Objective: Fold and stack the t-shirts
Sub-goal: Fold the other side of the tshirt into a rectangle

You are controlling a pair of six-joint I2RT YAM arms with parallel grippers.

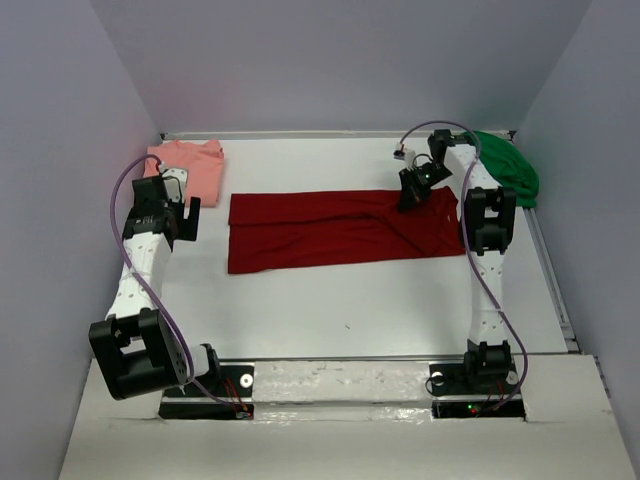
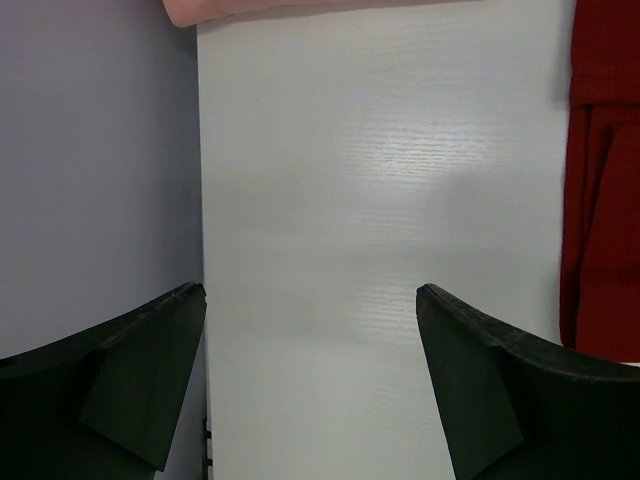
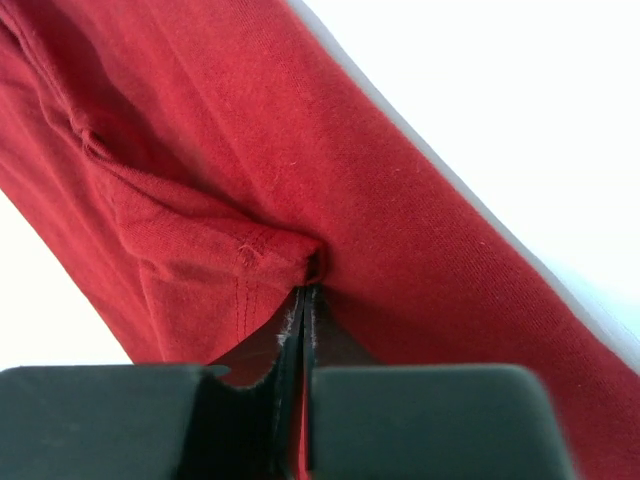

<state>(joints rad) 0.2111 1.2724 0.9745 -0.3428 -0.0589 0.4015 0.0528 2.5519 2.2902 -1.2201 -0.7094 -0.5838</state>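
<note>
Pinching the dark red shirt (image 1: 330, 232) in my right gripper (image 3: 305, 292), I should fold it over evenly; left gripper (image 2: 308, 295) gapes empty.

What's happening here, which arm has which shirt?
The right gripper is shut on a pinch of the dark red t-shirt near its right end. That shirt lies as a long band across the middle of the table. The left gripper is open and holds nothing, over bare table to the left of the red shirt. The salmon-pink t-shirt sits compact in the far-left corner, and the green t-shirt is bunched in the far-right corner. Nothing is stacked yet.
</note>
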